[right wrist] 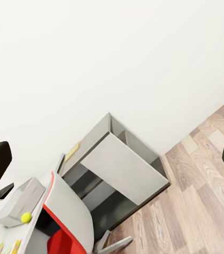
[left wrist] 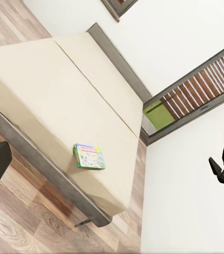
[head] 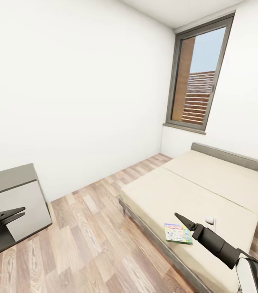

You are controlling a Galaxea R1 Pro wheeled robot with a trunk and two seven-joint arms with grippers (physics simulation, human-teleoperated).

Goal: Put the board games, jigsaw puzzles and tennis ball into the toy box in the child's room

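**Robot faces the bed, claws empty**

Both claws hang released: left claw [head: 17, 215] by the desk surface [head: 9, 177], right claw [head: 184, 223] over the bed [head: 210, 183]. A green-edged board game [head: 178, 233] lies near the mattress edge. The tennis ball [right wrist: 26, 217] sits beside the grey toy box [right wrist: 19, 201].

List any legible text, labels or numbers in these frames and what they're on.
None can be read for certain.
Board game box on the bed: a red banner of lettering across the lid, too blurred to read in the head and left wrist views.
Yellow item on the grey side cabinet: too small to tell if it is printed.
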